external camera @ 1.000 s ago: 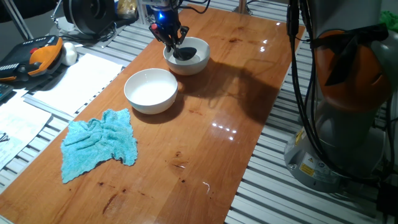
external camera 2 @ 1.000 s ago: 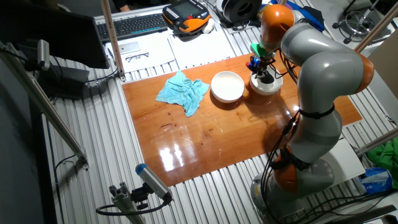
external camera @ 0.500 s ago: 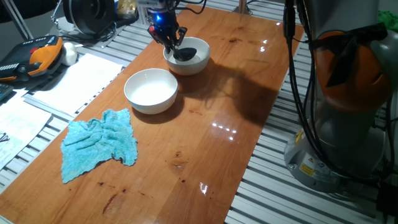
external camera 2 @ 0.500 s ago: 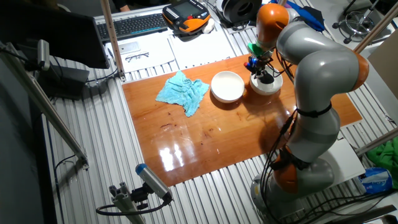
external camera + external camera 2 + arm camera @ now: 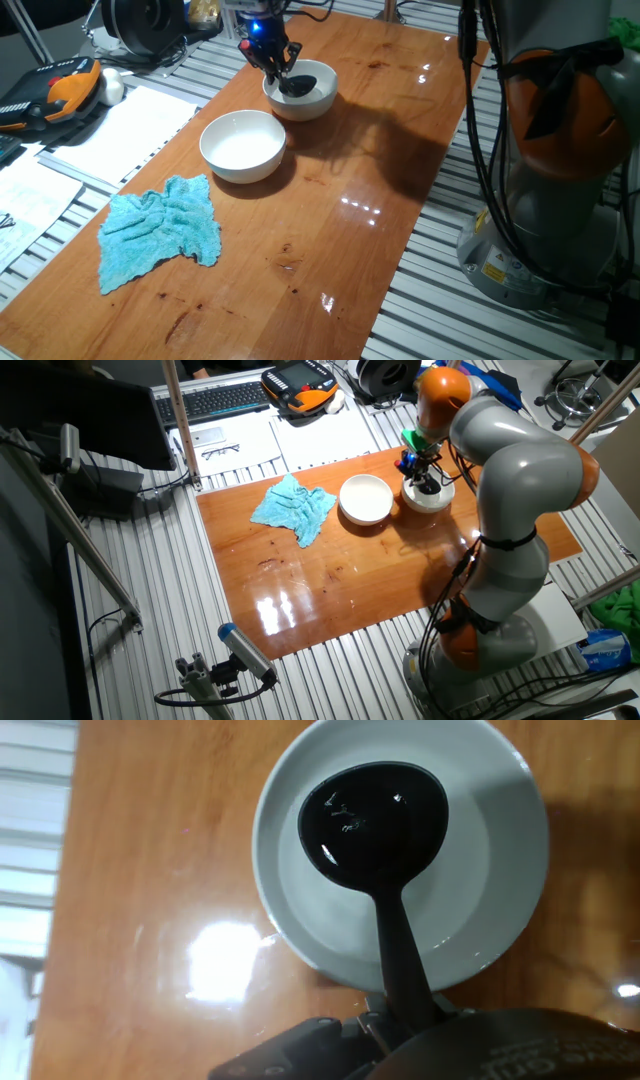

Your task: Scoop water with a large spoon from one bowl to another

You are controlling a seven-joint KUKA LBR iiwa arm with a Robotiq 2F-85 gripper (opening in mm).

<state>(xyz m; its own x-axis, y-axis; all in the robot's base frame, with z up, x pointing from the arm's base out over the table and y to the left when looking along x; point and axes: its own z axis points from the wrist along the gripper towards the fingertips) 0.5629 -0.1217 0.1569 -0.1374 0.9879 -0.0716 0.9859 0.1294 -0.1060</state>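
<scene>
Gripper [image 5: 270, 58] clamped on the handle of the large spoon [image 5: 372, 822], seen from the hand view with the black handle running up out of the jaws into the far bowl [image 5: 500, 870]. The spoon's deep round cup sits inside that bowl, over its left-centre part, opening facing up with glossy highlights on the inside; whether it holds water can't be told. Red handle tip not visible. Water in the far bowl barely shows, only a faint pale sheen against the white wall

In one fixed view the gripper hangs over the left rim of the far bowl [image 5: 318, 100], blue light lit on the wrist, black spoon cup [image 5: 297, 85] visible inside the bowl. Near bowl [image 5: 243, 146] is white, just beside the far bowl toward the camera and left, not touching; its contents can't be told. Crumpled teal cloth [image 5: 160, 232] lies further toward the near-left end of the wooden worktop [image 5: 350, 230], apart from both bowls

The other fixed view shows the grey and orange arm [image 5: 510, 470] arching over from its base at the worktop's edge down to the far bowl [image 5: 430, 497], near bowl [image 5: 366, 498] next to it, cloth [image 5: 293, 507] beyond that. Papers, a keyboard and an orange-black pendant [image 5: 298, 384] sit off the worktop on the slatted frame
</scene>
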